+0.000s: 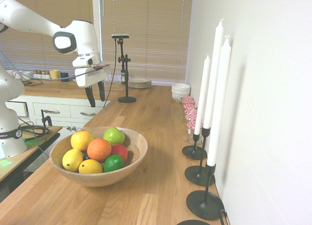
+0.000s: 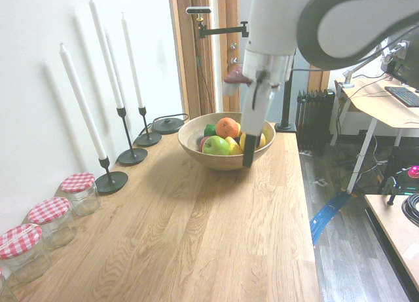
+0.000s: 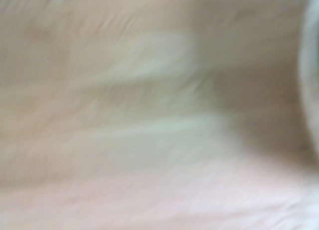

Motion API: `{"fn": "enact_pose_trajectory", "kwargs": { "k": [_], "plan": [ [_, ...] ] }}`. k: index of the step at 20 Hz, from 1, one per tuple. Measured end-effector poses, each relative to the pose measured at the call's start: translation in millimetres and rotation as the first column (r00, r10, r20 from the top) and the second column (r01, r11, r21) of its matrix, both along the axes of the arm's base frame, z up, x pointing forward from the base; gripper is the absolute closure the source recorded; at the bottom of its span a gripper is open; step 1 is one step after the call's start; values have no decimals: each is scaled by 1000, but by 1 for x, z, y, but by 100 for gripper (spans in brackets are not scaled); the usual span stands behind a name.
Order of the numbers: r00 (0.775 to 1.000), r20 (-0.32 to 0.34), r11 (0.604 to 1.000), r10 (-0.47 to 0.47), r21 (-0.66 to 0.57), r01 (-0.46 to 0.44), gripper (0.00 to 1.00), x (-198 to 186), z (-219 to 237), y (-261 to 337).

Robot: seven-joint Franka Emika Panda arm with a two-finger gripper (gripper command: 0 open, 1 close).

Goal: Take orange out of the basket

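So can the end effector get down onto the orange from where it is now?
Probably yes: the orange sits on top of the pile in the basket, uncovered, and the open end effector hangs in the air with nothing between them.

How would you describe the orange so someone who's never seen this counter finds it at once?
On the long wooden counter sits a wide wooden basket of fruit. The orange lies near the middle of the pile, the only deep orange fruit among yellow lemons, green fruits and a red one.

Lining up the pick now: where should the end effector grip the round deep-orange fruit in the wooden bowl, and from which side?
Probably from straight above, fingers across the widest part of the round matte orange. It sits on top of the pile in the shallow light-brown wooden bowl, its upper half exposed, with yellow lemons and a red fruit crowding its sides.
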State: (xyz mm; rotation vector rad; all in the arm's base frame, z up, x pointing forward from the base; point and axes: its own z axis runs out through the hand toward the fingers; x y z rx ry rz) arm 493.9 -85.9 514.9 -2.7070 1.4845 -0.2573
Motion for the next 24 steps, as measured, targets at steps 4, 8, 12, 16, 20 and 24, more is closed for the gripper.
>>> {"fn": "enact_pose_trajectory", "kwargs": {
  "k": [4, 8, 12, 16, 20, 24],
  "plan": [
    [999, -1, 999, -52, -8, 52, 0, 25, 12, -49],
    [994, -4, 994, -109, -8, 109, 0, 41, 18, -107],
    [988, 0, 988, -156, 18, 156, 0, 50, 26, -161],
    [982, -9, 981, -187, 42, 187, 0, 61, 23, -203],
    [977, -22, 976, -210, 52, 211, 0, 71, 13, -236],
    [974, -44, 972, -224, 69, 227, 0, 78, -4, -263]
  ]
}}
